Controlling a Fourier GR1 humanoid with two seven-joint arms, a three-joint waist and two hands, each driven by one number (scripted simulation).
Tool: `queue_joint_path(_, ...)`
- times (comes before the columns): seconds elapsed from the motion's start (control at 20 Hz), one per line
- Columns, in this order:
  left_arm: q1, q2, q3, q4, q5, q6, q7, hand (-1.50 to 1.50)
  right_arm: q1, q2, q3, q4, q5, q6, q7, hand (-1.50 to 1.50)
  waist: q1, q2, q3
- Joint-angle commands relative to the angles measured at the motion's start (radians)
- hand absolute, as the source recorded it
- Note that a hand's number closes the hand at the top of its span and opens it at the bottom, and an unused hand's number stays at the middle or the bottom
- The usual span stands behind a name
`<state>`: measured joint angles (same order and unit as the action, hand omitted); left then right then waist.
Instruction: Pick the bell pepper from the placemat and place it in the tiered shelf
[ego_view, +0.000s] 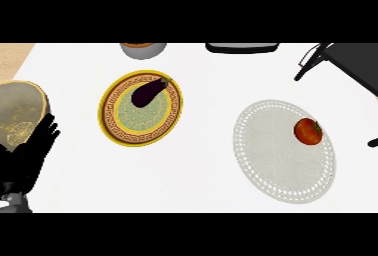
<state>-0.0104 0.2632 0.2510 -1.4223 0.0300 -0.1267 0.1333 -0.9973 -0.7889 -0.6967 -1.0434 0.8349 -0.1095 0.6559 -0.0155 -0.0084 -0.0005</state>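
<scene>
A round, pale grey placemat with a lacy perforated rim (284, 150) lies on the white counter (207, 175), to the robot's right. On its right half sits the small, glossy red-orange bell pepper with a green stem (308, 131), well inside the mat's edge and apart from everything else. So the pepper is on the mat, not in the shelf.

The black-framed tiered shelf (347, 65) stands at the far right corner, only partly in view; its tiers are cut off by the edge, so I cannot tell what they hold.

Only one hand shows: the black left hand (29, 150) at the left edge, fingers straight and pointing up, released and holding nothing, resting. The right hand is out of sight, so I cannot speak for it.

Off to the left sit a yellow-rimmed patterned plate (140, 108) with a dark purple eggplant (150, 92) on it, and a dull metal bowl (18, 112) just above the left hand.

As I judge it, the pepper calls for the right hand, since mat and shelf are both on that side. A good grasp would come from above, fingers and thumb closing round the widest part rather than the stem. It looks smooth and rounded and may roll if nudged sideways. Lifting it well clear before heading for the shelf's frame would avoid knocking the black legs.
</scene>
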Motion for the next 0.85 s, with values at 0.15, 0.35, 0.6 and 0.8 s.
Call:
queue_joint_path(0.15, 0.026, 0.005, 0.023, 0.014, -0.002, 0.007, -0.02, 0.0, 0.112, -0.081, -0.079, -0.377, -0.093, 0.204, 0.187, -1.5, -0.033, -0.008, -0.001)
queue_joint_path(0.35, 0.124, -0.008, 0.011, -0.073, 0.001, -0.009, -0.026, 0.0, 0.178, -0.18, -0.191, -0.541, -0.144, 0.363, 0.309, -1.5, -0.033, -0.015, 0.0)
queue_joint_path(0.6, 0.084, 0.013, 0.058, -0.046, 0.032, -0.001, -0.005, 0.0, 0.263, -0.247, -0.369, -0.702, -0.287, 0.648, 0.404, -1.5, -0.068, -0.02, 0.001)
queue_joint_path(0.8, 0.093, 0.009, 0.064, -0.015, 0.031, -0.002, -0.021, 0.0, 0.297, -0.322, -0.526, -0.753, -0.387, 0.82, 0.422, -1.5, -0.089, -0.023, 0.0)
